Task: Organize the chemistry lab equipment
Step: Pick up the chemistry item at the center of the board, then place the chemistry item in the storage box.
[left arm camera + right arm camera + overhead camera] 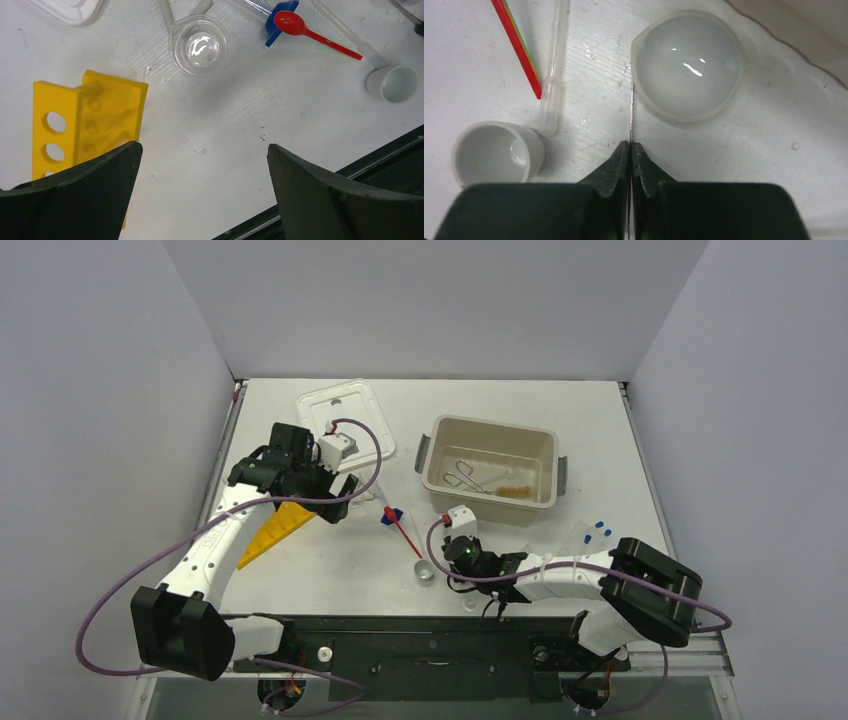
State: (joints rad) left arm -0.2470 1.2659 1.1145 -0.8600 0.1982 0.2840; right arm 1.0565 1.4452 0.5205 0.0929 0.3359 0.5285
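My left gripper [202,150] is open and empty over bare table, beside the yellow holed tube rack [90,120], which lies flat [272,532]. A clear beaker [200,47] stands ahead of it. A red spatula [310,32] lies on a blue piece [280,20]. My right gripper [630,145] is shut on a thin metal strip [631,110] seen edge-on, low over the table [452,580]. Just ahead of it lies an open white dish [686,65]. A small white cup [494,152] stands to its left, beside a clear pipette [553,65].
The beige tub [437,455] stands at the back right and holds metal tongs [462,478] and a brush [515,488]. The white lid [345,410] lies at the back left. Blue-capped vials [597,530] lie right of the tub. The table's black front edge [350,175] is close.
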